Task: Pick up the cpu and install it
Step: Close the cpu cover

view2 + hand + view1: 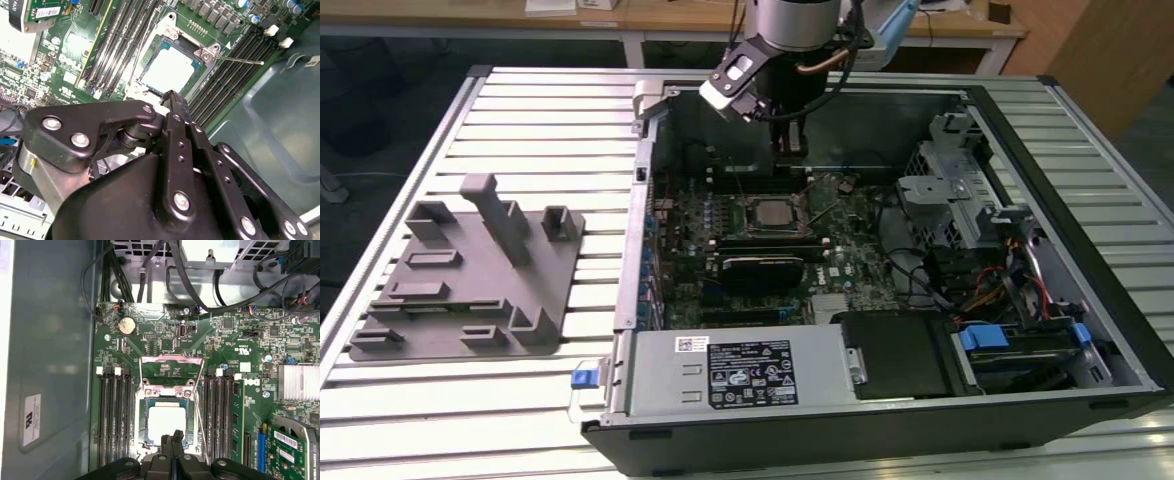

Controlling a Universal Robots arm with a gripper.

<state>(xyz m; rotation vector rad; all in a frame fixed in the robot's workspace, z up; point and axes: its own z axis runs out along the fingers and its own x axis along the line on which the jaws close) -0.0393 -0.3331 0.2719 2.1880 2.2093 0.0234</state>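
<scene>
While my gripper (174, 436) hangs right by the socket (143, 427) with its fingers pinched together on nothing, I can see the cpu (165, 421) sitting flat inside it.

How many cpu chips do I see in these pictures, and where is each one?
1. The cpu lies inside the open socket on the motherboard, between the memory slots; the gripper hangs by its edge. The gripper's body hides some of the board.
</scene>
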